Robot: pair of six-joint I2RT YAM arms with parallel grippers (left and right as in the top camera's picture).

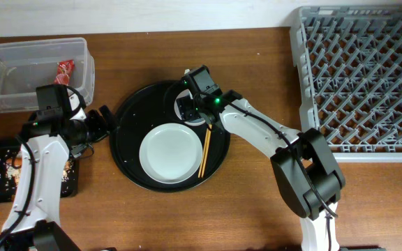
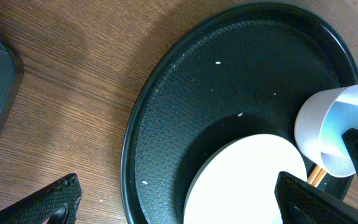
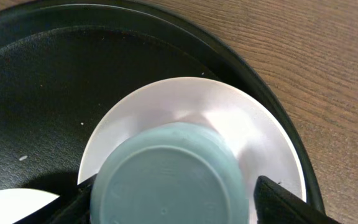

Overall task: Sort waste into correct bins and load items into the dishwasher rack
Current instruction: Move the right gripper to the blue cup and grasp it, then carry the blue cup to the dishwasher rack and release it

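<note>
The right end effector (image 3: 176, 200) clamped the light blue cup (image 3: 166, 171) over the small white bowl (image 3: 260, 140), at the round black tray's (image 3: 42, 93) one o'clock.

blue cup (image 3: 166, 180) between jaws, above white bowl (image 3: 253, 137)

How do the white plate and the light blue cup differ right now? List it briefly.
The plate is white and flat; the cup is light blue and deep. The plate lies free on the round black tray; the cup is tipped, clamped in the right gripper over the small bowl. Both look empty, inside the tray's rim.
</note>
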